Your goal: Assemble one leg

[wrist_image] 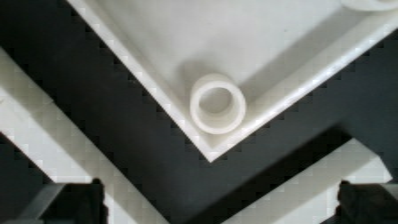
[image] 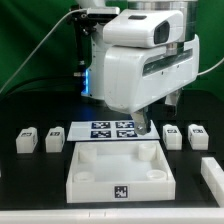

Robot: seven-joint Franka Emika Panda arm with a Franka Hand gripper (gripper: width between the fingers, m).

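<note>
while the gripper (image: 147, 126) gapes, a leg (image: 172, 136) sits beside

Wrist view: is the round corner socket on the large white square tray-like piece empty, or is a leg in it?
Empty: the round corner socket shows a bare white ring, nothing seated inside.

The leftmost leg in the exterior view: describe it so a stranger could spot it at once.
Find the large white tray in the foreground. Two small white blocks sit off its far corner on the exterior view's left. The leg is the outer one, farther from the tray than its twin.
</note>
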